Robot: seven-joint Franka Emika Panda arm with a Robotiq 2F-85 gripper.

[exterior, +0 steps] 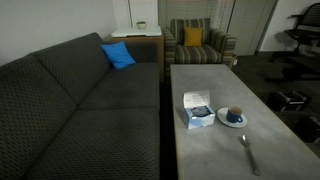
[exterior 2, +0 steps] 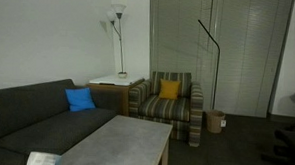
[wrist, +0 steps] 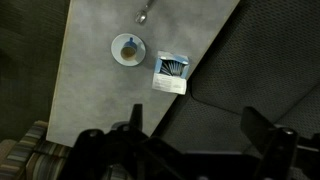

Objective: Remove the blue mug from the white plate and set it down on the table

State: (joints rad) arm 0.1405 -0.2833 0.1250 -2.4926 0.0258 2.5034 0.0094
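Note:
The blue mug point(exterior: 234, 113) stands on the white plate point(exterior: 222, 119) on the grey table point(exterior: 215, 150), near the middle of its width. In the wrist view the mug point(wrist: 127, 46) sits upright on the plate point(wrist: 115, 56), far below and up-left of my gripper point(wrist: 193, 125). The gripper is open and empty, high above the line where the table point(wrist: 90, 95) meets the sofa. The arm does not show in either exterior view. In an exterior view only the table's top point(exterior 2: 120, 146) shows; mug and plate are out of view.
A white-and-blue box point(exterior: 197, 110) lies just beside the plate, also in the wrist view point(wrist: 170, 74). A spoon point(exterior: 248, 152) lies on the table nearer the front. A dark sofa point(exterior: 80, 110) with a blue cushion point(exterior: 118, 55) runs along the table. A striped armchair point(exterior: 198, 42) stands beyond.

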